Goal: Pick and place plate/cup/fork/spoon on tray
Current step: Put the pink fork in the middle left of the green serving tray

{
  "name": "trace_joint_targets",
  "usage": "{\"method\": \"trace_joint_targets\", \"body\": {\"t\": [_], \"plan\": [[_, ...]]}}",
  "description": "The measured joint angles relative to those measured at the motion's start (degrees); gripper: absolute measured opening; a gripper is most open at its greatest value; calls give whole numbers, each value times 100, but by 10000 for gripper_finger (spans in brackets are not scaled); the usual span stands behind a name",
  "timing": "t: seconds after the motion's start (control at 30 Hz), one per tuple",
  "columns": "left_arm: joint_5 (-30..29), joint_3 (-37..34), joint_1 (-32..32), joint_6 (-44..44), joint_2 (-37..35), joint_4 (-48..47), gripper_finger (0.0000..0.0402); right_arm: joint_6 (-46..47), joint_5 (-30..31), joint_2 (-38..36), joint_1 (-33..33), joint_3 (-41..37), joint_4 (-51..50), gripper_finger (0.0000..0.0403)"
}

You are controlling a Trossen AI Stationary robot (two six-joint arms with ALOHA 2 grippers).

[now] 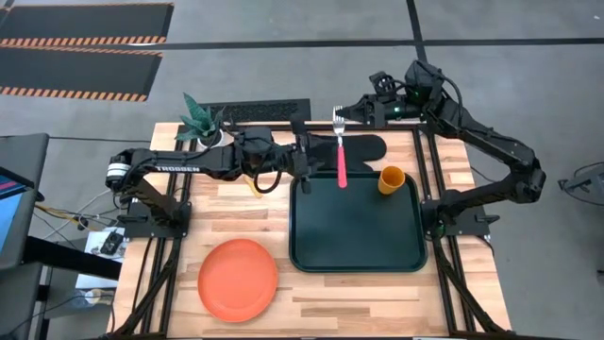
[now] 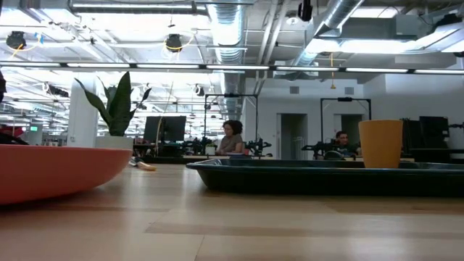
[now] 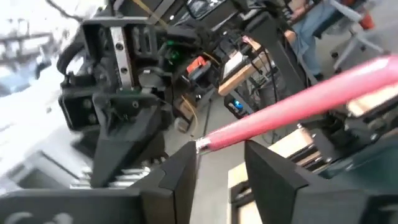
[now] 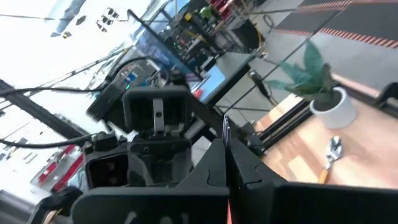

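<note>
Red-pink handled fork [image 1: 341, 151] hangs over the tray's [image 1: 357, 247] far rim, right gripper [image 1: 341, 115] clenched on its tines, left gripper [image 1: 311, 162] released beside the handle; cup [image 1: 392, 179] stands in the tray.

From my seat, the tray [image 1: 357, 247] floor is mostly bare; only the cup [image 1: 392, 178] stands in its far right corner. The fork [image 1: 341, 151] hangs over the far rim, with both arms crowding that edge. The plate [image 1: 238, 279] blocks the near left tabletop. The plant pot [image 1: 209, 138] guards the far left.
</note>
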Motion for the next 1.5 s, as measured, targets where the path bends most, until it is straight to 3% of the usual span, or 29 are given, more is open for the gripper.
{"method": "trace_joint_targets", "body": {"t": [0.17,0.33,0.5,0.6,0.8,1.0,1.37,1.5], "plan": [[-147,-4,-2,-1203,-282,-573,156,-221,-109,3,-293,1,-148,2],[-461,-5,56,-2189,-697,-1556,155,-878,-189,3,-386,-68,-974,2],[-546,-4,151,-2736,-1100,-2201,147,-734,-228,-2,5,-930,-451,2],[-537,-4,205,-2934,-1284,-2468,142,-446,-176,-40,294,-1705,362,2],[-552,-6,318,-3188,-1441,-2697,137,503,586,-31,865,-3464,2681,2],[-546,-7,334,-3304,-1459,-2784,137,957,1805,-34,1502,-4632,4017,2],[-546,-7,334,-3398,-1459,-2768,136,1479,3192,5,2494,-5730,4588,3],[-546,-7,334,-3399,-1459,-2771,136,1374,3372,8,2662,-5943,4721,2]]}}
